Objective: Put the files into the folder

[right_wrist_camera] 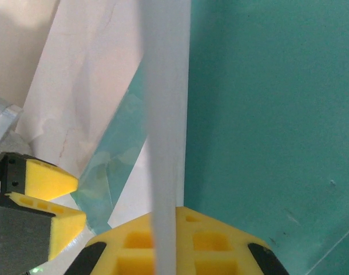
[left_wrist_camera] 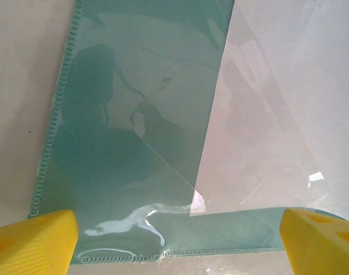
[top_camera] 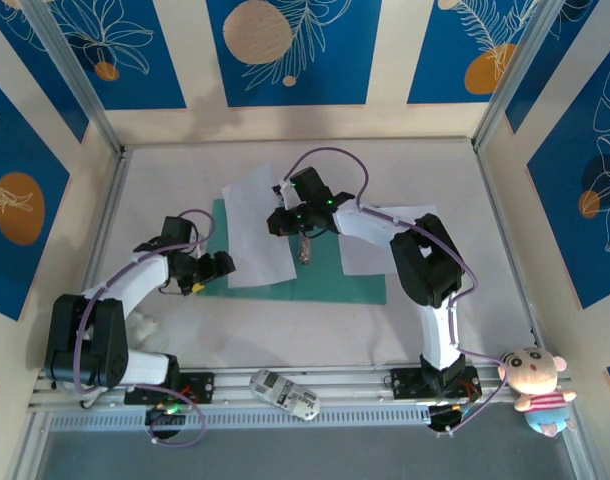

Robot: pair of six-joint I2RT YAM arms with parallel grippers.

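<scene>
Top external view: the teal folder (top_camera: 325, 282) is seen lying flat at the middle of the tabletop (top_camera: 185, 180). A white sheet (top_camera: 253, 215) is laid askew across its left half, with an upper corner projecting past the folder's upper edge. The right tool (top_camera: 303, 240) is placed at this sheet's right margin. In the right wrist view its pads (right_wrist_camera: 134, 243) are pressed together on a thin white edge running up the middle of the frame, so the sheet is judged to be pinched. The left tool (top_camera: 217, 268) is held spread above the folder's lower left corner, with nothing between its fingers. A second white sheet (top_camera: 375, 245) is seen at the folder's right end, partly hidden by the right arm. The task is judged to be partway done. One sheet is on the folder but not yet squared to it, and the other is not yet in hand. Whether a cover remains to be folded over cannot be told.
</scene>
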